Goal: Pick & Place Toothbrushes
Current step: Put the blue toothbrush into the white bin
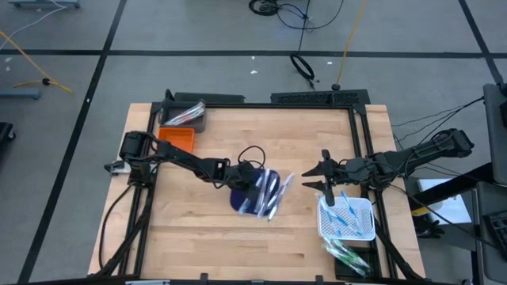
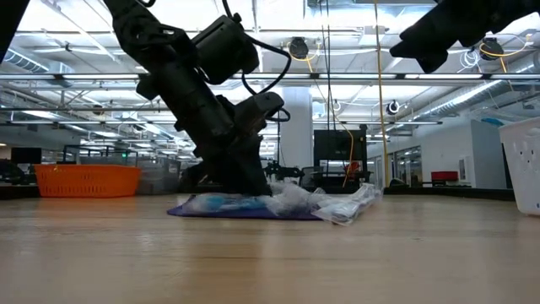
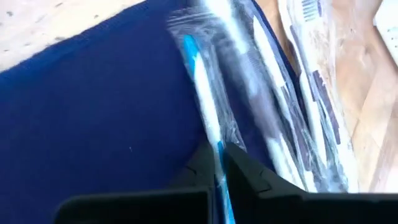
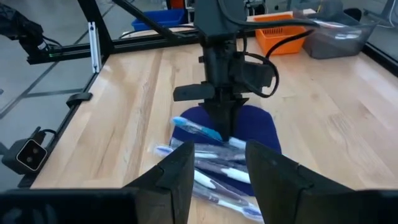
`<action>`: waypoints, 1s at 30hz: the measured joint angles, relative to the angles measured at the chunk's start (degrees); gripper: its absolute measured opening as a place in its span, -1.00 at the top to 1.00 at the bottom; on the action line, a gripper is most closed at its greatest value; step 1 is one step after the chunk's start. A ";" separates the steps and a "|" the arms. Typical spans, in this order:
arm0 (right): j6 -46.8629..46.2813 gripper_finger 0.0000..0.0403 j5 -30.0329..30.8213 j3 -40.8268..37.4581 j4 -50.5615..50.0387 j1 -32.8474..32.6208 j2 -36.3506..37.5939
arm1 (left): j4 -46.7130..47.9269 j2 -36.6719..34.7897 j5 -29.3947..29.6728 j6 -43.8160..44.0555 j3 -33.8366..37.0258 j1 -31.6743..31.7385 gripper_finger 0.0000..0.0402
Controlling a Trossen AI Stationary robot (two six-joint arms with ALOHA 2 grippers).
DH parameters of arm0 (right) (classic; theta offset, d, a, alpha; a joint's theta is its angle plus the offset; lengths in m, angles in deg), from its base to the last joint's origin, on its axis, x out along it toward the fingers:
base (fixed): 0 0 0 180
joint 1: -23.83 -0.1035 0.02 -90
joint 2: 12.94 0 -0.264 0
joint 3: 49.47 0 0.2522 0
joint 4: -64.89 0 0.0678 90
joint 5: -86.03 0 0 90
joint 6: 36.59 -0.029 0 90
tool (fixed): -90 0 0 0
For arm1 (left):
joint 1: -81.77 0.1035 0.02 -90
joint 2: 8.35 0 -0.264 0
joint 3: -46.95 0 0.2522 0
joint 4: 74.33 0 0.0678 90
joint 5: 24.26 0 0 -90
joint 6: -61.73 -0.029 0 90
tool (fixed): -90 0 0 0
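Note:
Several toothbrushes (image 1: 271, 194) in clear wrappers lie in a loose pile on a dark blue mat (image 1: 242, 198) at the table's middle. My left gripper (image 3: 219, 149) is down on the mat's left part, shut on a blue toothbrush (image 3: 198, 74) in its wrapper; the right wrist view shows the left gripper (image 4: 221, 127) from the front. My right gripper (image 1: 325, 178) hangs open in the air to the right of the pile, holding nothing, and its fingers (image 4: 180, 171) frame the pile from afar. My left gripper pinches the blue toothbrush's thin shaft (image 3: 217, 152) with its clear wrapper between the two fingertips (image 3: 202, 163). The fingers slant down from the table's left side. The rest of the toothbrush (image 4: 196, 129) still lies on the mat.
A white basket (image 1: 346, 219) holding several toothbrushes stands at the right, near my right arm, with more wrapped ones (image 1: 348, 257) in front of it. An orange bin (image 1: 178, 139) and a grey bin (image 1: 186, 115) stand at the far left.

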 joint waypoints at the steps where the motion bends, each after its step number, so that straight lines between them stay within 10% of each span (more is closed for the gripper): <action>1: 0.03 0.33 0.00 0.00 0.01 0.00 0.01 | 0.10 -0.28 0.06 -0.10 0.03 -0.04 0.94; 18: -0.02 0.33 0.00 0.00 0.17 0.02 -0.04 | 0.33 -13.32 10.27 -10.82 0.35 -1.38 0.99; 30: 6.26 0.33 0.10 0.04 19.16 0.14 -6.58 | -29.80 -14.85 11.08 -30.80 0.24 -1.33 1.00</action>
